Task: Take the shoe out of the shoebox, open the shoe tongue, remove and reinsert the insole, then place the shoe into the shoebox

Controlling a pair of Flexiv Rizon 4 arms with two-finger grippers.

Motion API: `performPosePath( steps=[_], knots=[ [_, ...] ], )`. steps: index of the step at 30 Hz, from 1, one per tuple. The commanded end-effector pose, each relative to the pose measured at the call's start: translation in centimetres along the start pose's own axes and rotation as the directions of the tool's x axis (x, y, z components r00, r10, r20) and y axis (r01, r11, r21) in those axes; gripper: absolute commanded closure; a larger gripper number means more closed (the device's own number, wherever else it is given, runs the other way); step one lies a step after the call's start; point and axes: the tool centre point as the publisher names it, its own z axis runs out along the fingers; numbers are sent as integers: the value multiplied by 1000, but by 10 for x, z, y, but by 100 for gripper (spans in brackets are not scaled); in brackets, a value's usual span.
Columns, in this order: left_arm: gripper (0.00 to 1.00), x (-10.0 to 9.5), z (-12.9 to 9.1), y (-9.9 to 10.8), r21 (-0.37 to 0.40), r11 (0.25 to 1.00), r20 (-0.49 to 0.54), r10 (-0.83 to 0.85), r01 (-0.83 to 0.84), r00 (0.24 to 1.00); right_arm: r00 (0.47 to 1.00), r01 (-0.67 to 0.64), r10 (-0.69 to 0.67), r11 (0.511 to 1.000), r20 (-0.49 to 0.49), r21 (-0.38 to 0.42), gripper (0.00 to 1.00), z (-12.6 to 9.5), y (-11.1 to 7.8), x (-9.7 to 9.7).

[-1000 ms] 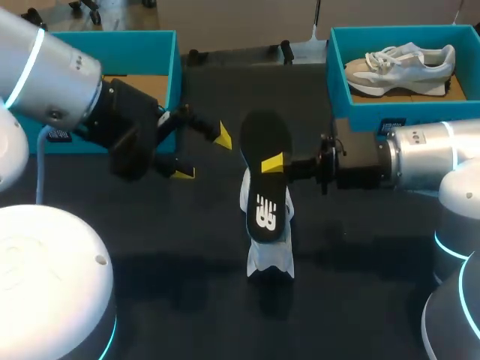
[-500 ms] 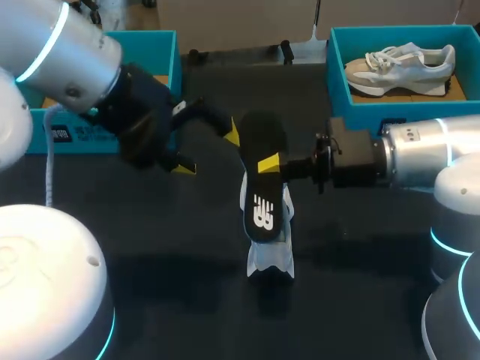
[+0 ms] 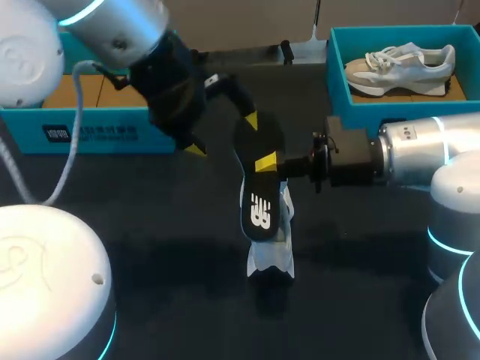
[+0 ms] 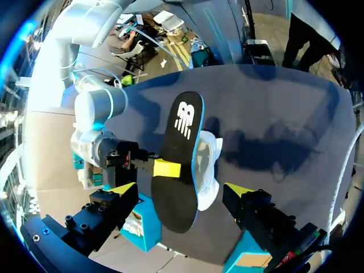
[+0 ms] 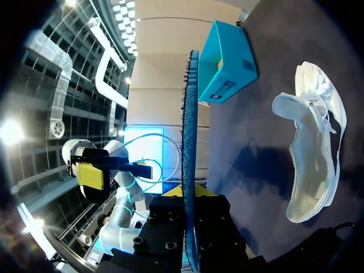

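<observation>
A black insole (image 3: 262, 176) hangs over the middle of the table, with my right gripper (image 3: 271, 163) shut on its middle from the right. In the right wrist view the insole (image 5: 189, 136) shows edge-on, running out from my right gripper (image 5: 190, 196). Under it, a white shoe (image 3: 270, 244) lies on the dark table. My left gripper (image 3: 223, 135) is open at the insole's far end. In the left wrist view the insole (image 4: 179, 170) lies between the spread fingers of my left gripper (image 4: 181, 190) with a gap on each side, and the white shoe (image 4: 209, 168) lies beyond it.
An open teal shoebox (image 3: 90, 133) stands at the back left, behind my left arm. A second teal shoebox (image 3: 360, 114) at the back right holds another white shoe (image 3: 401, 66). My right arm (image 3: 420, 157) stretches in just in front of that box.
My left arm has swung right and up from beside the left box until one of its open fingers is over the edge of the insole's far end. The right arm and insole have barely moved.
</observation>
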Motion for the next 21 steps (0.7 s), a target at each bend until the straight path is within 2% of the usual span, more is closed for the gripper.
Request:
performPosePath(
  steps=[1, 21],
  knots=[
    [0, -8, 4, 6, 9, 1000, -200, 1, 1, 980, 1000, -2, 2, 1000, 4, 0, 100, 7, 0, 1],
    [0, -8, 3, 7, 0, 1000, -207, 0, 0, 978, 1000, 7, -7, 1000, -2, 9, 100, 14, 2, 1]
  ],
)
